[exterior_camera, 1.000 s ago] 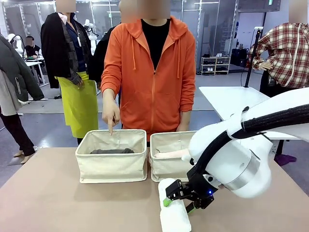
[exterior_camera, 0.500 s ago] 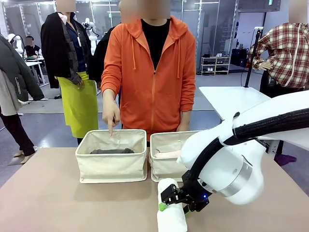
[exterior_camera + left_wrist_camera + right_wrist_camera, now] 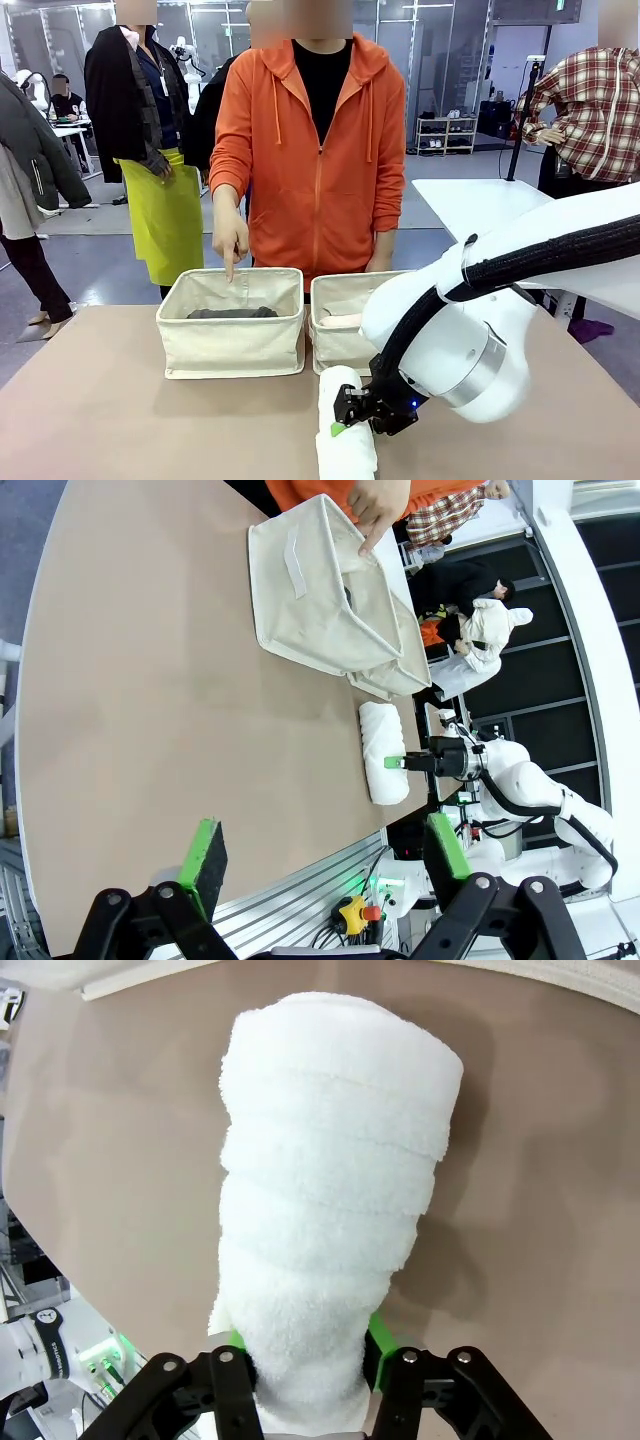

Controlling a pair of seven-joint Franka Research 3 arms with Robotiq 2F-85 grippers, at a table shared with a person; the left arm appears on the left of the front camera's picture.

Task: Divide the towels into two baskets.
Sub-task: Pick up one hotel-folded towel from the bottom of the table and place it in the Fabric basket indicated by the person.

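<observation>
Looking across, front view: two baskets stand side by side, touching, at the far side of the surface (image 3: 120, 400).
Left basket (image 3: 231, 340): one dark grey towel (image 3: 232, 313) lies inside.
Right basket (image 3: 345, 335): one pale pink towel (image 3: 335, 321) lies inside, partly hidden by the right arm.
White towel (image 3: 340, 445): one, lying on the surface just in front of the right basket, its near end running out of the bottom edge.
Right gripper (image 3: 356, 418): clamped across the white towel's middle, one green pad showing on its left side.
Person: one in an orange hoodie behind the baskets, one hand (image 3: 230, 240) pointing a finger down at the left basket's far rim.
Towel count, front view: three.

Left wrist view: picture rolled sideways.
Left gripper (image 3: 325, 852): jaws spread wide, nothing between them, hanging above the bare surface (image 3: 150, 700) near its edge.
Baskets here: two, the left basket (image 3: 310, 610) nearer, the right basket (image 3: 395, 670) behind it.
Hand (image 3: 378, 505): finger over the left basket's rim.
White towel (image 3: 380, 750): one, on the surface beside the right basket, the right gripper (image 3: 398, 763) on it.

Right wrist view: one white towel (image 3: 330, 1210) on the surface (image 3: 540, 1160).
Right gripper (image 3: 305, 1352): green pads pressed into the roll's near end from both sides.
</observation>
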